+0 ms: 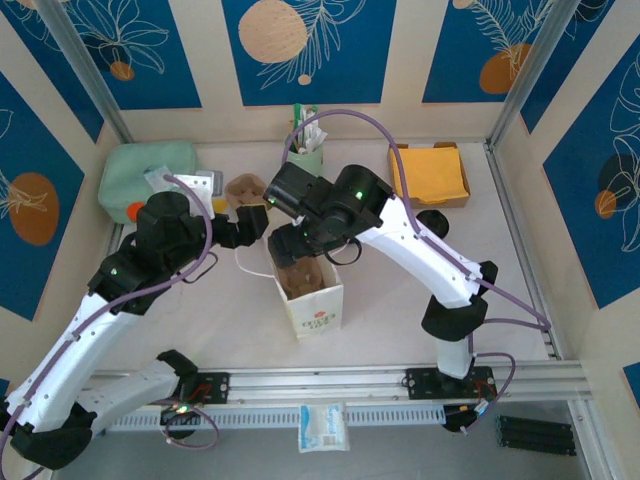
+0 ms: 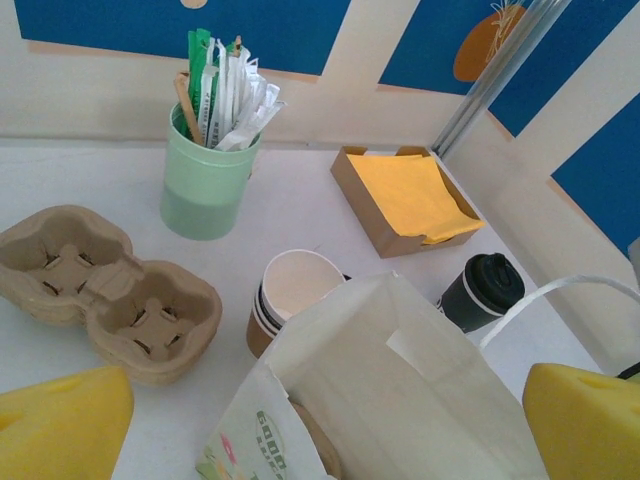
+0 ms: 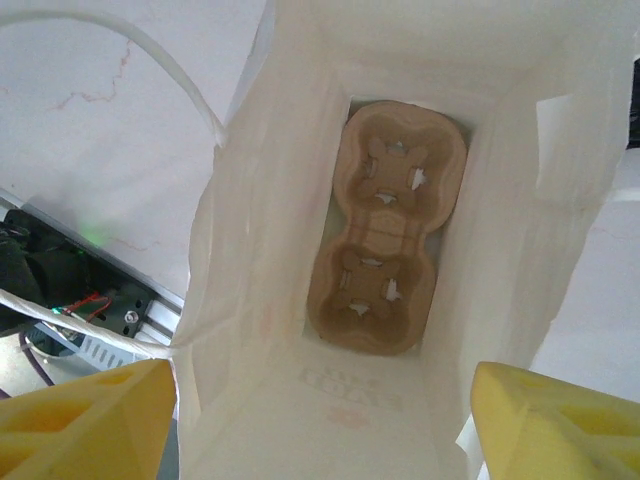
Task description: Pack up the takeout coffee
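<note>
Status: takeout coffee (image 2: 484,290) was not yet packed. It stood upright on the table with its black lid on, just off the near corner of the napkin tray (image 2: 405,200) and beside the white paper bag (image 1: 312,295), outside it.

Right gripper (image 3: 320,430) hung over the bag mouth looking straight down. Fingers were spread wide on either side of the opening with nothing in them. A pulp carrier (image 3: 385,230) lay flat on the bag floor, both sockets empty.

Left gripper (image 2: 320,430) was also fully spread and holding nothing. The bag top sat between its fingers in the wrist view, but I couldn't tell whether either pad touched paper.

Other items on the table were a second carrier (image 2: 105,300), a stack of open cups (image 2: 290,295) and the mint-green stirrer cup (image 2: 205,180).

Handling, my read:
- The cup is thin paper and should be light. Fill level was unknown, so assume liquid inside.
- The wall will be soft and will dent under a hard squeeze.
- The lid is press-fit, so don't lift by it, as it could pop off.
- Best hold is across the body, high up just under the rim, where the lid ring stiffens the wall.
- Use moderate force and keep the cup vertical all the way into a carrier socket.
</note>
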